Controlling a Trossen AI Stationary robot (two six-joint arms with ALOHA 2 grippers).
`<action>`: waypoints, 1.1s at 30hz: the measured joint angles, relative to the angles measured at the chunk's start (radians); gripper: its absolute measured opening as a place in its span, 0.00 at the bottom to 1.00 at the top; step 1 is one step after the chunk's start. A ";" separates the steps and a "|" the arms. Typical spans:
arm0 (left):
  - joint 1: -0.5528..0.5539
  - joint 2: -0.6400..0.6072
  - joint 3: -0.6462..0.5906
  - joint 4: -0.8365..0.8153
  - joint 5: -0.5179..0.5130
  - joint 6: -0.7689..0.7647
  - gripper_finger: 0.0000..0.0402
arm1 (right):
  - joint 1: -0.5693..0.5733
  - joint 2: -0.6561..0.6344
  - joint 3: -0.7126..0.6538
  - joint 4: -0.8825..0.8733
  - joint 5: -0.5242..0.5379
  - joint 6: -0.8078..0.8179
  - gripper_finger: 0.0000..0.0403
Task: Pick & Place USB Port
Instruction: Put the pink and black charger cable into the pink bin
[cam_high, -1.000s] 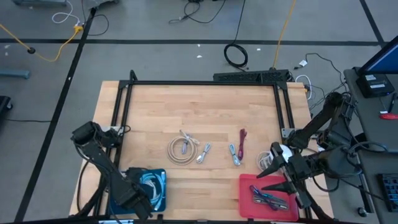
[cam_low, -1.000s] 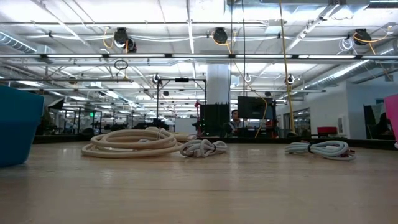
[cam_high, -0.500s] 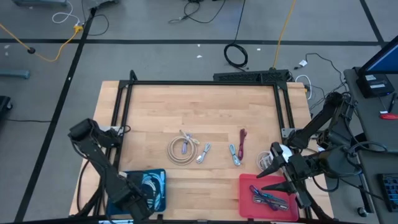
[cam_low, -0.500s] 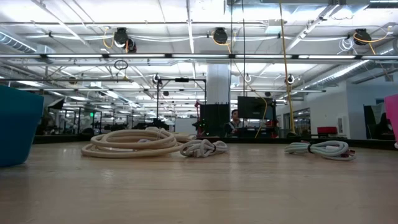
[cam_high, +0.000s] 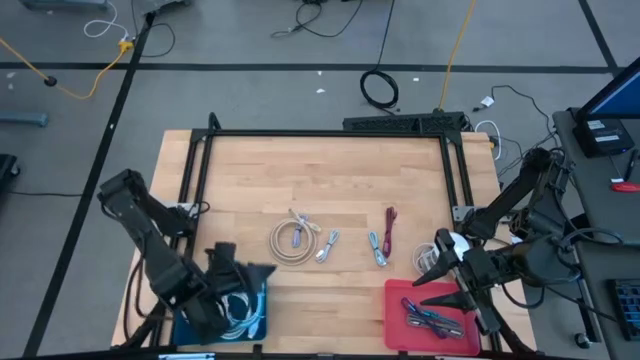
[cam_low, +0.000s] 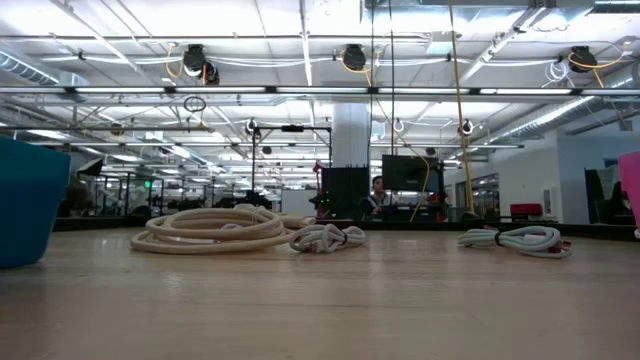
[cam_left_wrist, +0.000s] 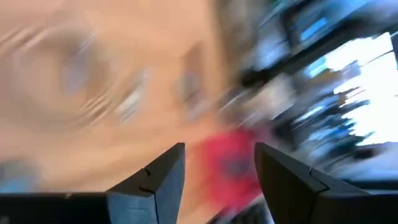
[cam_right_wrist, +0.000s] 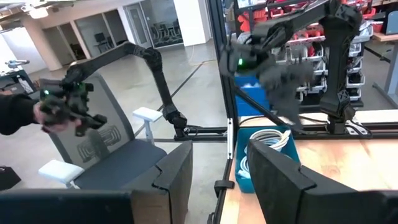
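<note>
Several bundled cables lie mid-table: a beige coil (cam_high: 290, 241), a white bundle (cam_high: 327, 245), a grey-blue one (cam_high: 377, 247) and a maroon one (cam_high: 389, 228). The low view shows the coil (cam_low: 215, 228) and two bundles (cam_low: 327, 237), (cam_low: 515, 239) resting on the wood. My left gripper (cam_high: 256, 271) hangs open over the blue bin (cam_high: 250, 318), pointing toward the table's middle, nothing between its fingers (cam_left_wrist: 163, 177). My right gripper (cam_high: 426, 272) waits open above the red bin's (cam_high: 395, 318) far edge, also with nothing between its fingers.
White cables (cam_right_wrist: 268, 138) lie in the blue bin at the near left. The red bin at the near right holds a few coloured cables (cam_high: 430, 315). A black frame (cam_high: 325, 133) borders the far and side edges. A person's hand (cam_right_wrist: 53, 115) shows in the room beyond.
My left gripper has risen out of the blue bin and swung from pointing down to pointing slantwise toward the table's middle, moving fast enough to blur. Its finger gap looks unchanged. The cables on the table have stayed put.
</note>
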 joint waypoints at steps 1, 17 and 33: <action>0.009 -0.010 0.000 0.041 -0.093 0.036 0.49 | 0.000 0.000 0.000 -0.005 0.001 0.001 0.36; 0.254 -0.065 0.001 0.872 0.057 1.087 0.49 | -0.455 -0.020 -0.047 -0.813 0.253 0.669 0.37; 0.333 -0.089 0.001 0.694 0.415 1.284 0.49 | -0.974 0.114 -0.524 -0.659 -0.490 0.546 0.39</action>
